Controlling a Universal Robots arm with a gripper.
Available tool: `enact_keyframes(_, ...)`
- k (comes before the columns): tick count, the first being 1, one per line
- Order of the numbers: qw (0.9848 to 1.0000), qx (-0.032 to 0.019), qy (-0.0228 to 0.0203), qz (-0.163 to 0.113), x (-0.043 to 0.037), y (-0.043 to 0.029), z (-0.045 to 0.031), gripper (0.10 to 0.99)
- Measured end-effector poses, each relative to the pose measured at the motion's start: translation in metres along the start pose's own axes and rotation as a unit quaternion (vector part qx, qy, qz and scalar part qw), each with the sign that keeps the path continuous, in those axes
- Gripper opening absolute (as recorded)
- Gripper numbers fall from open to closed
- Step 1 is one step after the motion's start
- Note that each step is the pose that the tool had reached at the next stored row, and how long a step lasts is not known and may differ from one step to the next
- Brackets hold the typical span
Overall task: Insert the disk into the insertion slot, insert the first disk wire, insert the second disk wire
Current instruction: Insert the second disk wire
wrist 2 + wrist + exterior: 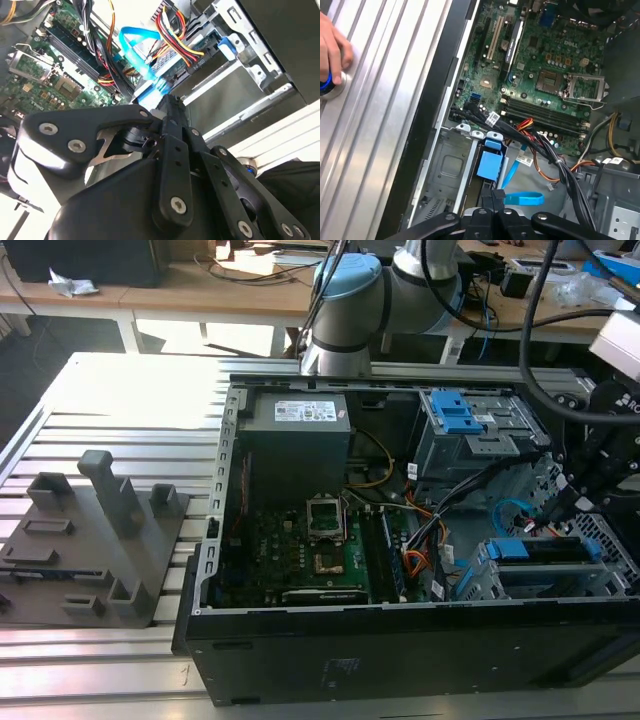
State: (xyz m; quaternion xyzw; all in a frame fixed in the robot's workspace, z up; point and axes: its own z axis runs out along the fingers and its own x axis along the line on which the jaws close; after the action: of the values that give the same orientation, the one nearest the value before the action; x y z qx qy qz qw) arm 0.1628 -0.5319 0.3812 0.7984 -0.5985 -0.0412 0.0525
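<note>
One arm reaches down into the open computer case (300, 640), which stands on the slotted metal bench (130, 390). The pincer (493, 196) hangs over the case's corner at the exterior view's right, just above the drive cage (445, 167).

The disk (490, 165) sits inside that cage, its blue frame level with the cage's open edge. In the exterior view the disk (545, 552) lies close to the case's near wall.

The pincer looks clenched on the plug end of the light-blue cable (522, 198). The fingers (172, 115) stand close together and the cable (132, 50) runs up to their tips (the plug itself is hidden behind them). The rest of the cable loops free on the case floor beside the cage.

The orange, red and black wire bundle (172, 30) drops toward the disk's rear edge just beside the cable, and I cannot tell whether its plug is seated. Thick black cables (560, 165) crowd the gap between the cage and the motherboard (545, 75), so the pincer has little room there.

A grey fixture (90, 540) sits well apart, near the bench edge at the exterior view's left. A hand (332, 50) rests on the bench outside the case wall.
</note>
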Motion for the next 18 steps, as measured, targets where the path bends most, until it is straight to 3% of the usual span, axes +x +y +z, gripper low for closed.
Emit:
enact_keyframes(6,1.0,0.0,-0.0001,0.0,0.0,0.0001,-0.0007,0.114)
enact_keyframes(8,1.0,0.0,-0.0001,0.0,0.0,0.0001,-0.0008,0.235)
enact_keyframes(9,1.0,0.0,-0.0001,0.0,0.0,0.0001,-0.0007,0.235)
enact_keyframes(10,1.0,0.0,-0.0001,0.0,0.0,0.0001,-0.0008,0.302)
enact_keyframes(16,0.9998,-0.0009,-0.0028,0.018,-0.0072,-0.0026,0.0033,0.302)
enact_keyframes(18,0.9997,-0.0025,-0.0037,0.022,-0.0085,-0.0037,0.0081,0.302)
